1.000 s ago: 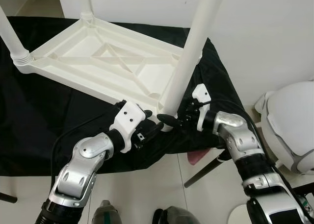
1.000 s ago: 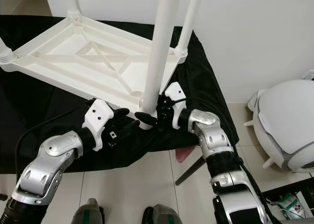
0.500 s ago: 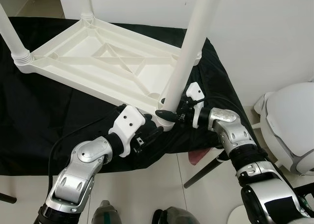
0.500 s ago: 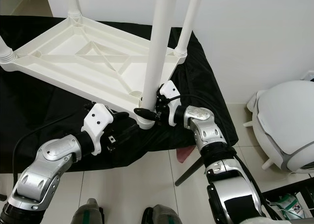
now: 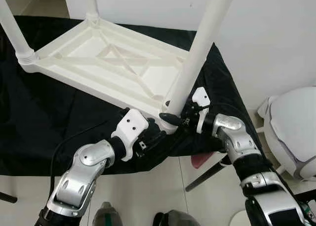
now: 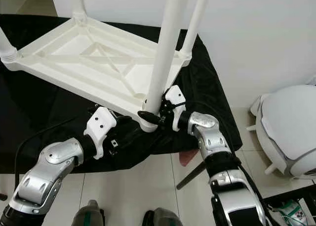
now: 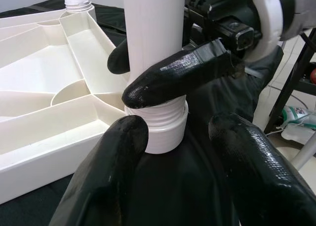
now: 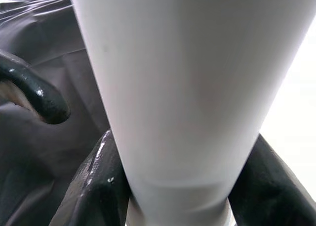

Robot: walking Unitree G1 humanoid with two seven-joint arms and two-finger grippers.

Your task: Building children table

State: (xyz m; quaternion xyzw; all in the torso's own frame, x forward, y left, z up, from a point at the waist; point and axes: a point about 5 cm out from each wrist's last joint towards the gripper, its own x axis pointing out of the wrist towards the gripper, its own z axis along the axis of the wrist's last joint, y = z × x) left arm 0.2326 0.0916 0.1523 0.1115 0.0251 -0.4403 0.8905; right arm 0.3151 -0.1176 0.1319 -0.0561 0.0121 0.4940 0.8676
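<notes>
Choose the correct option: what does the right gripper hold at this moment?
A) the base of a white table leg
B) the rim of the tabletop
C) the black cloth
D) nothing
A: the right gripper has its jaws closed around the white table leg just above its threaded socket on the upturned tabletop.

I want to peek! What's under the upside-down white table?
A black cloth lies under the white table, spreading past it. Whatever the cloth covers stays hidden, except a dark leg sticking out below.

table leg [image 5: 197,53] top cut off, left claw [image 5: 154,132] fingertips hidden
</notes>
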